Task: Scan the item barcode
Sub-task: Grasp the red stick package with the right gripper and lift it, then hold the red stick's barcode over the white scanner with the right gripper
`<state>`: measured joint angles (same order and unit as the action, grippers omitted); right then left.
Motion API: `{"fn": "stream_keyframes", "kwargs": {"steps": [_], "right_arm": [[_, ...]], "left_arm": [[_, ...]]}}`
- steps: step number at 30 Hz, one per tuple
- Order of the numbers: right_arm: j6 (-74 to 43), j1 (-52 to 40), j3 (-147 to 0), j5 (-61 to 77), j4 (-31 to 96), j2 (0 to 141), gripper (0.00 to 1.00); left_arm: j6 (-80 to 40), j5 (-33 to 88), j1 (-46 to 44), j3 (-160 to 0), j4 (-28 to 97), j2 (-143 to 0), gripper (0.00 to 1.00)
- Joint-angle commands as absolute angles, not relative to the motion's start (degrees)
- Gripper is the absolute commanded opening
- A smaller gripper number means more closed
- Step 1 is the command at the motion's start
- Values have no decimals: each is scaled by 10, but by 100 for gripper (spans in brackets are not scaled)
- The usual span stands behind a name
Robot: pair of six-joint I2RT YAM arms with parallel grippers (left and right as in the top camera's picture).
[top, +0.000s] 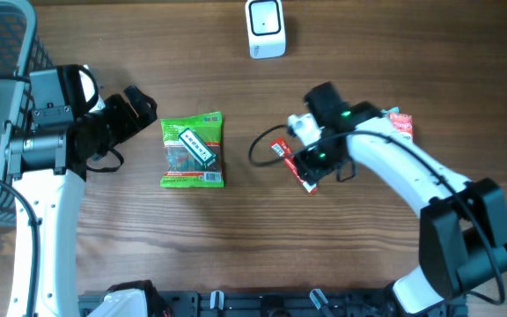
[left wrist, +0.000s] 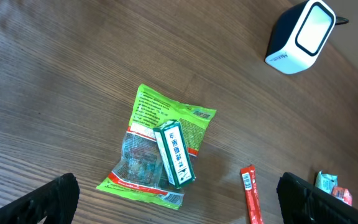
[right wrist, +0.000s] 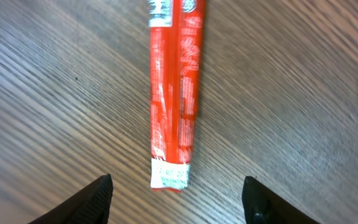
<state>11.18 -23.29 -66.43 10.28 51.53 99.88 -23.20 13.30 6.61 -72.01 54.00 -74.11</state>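
Nearest to the robot side of the table (top: 236, 255), the R gripper (right wrist: 179, 202) hangs low over the red stick packet (right wrist: 174, 93), which lies flat on the wood. In the R wrist view the two fingertips (right wrist: 98, 199) stand apart, one on each side of the packet's white end. There is bare wood btw each tip and the packet, so the jaws are open at a medium width and hold nothing. From overhead the gripper body covers only part of the stick's right side; most of its length shows. A bit to the left lies a green snack bag (top: 192, 151), flat, w/ a small green box (top: 197, 148) on top of it, set diagonal. Bag and stick are apart, not touching. Left of the bag is the L gripper (top: 137, 114), pointing toward it. In the L wrist view its fingers (left wrist: 51, 202) sit at the lower corners of the picture, so the jaws are very wide w/ nothing btw them. On the right side, partly behind the R arm (top: 403, 167), lies a small red-and-teal packet (top: 401, 123); its print is too small to read. At the far left corner stands a grey basket (top: 7, 44). Farthest, at the far edge approx in the middle, the white scanner (top: 265, 28) stands well apart from all items.
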Motion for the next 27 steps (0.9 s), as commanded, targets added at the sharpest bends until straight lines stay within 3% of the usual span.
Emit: {"fn": "stream_keyframes", "kwargs": {"steps": [1,7,10,27], "right_arm": [[103,-175,-670,231,539,991,56],[104,-150,-616,283,512,992,51],[92,-150,-581,307,466,992,40],[73,-153,-504,305,338,992,36]], "left_arm": [[-227,130,69,-727,538,-743,100],[-227,130,69,-727,538,-743,100],[-227,130,69,-727,538,-743,100],[-227,130,69,-727,538,-743,100]]}}
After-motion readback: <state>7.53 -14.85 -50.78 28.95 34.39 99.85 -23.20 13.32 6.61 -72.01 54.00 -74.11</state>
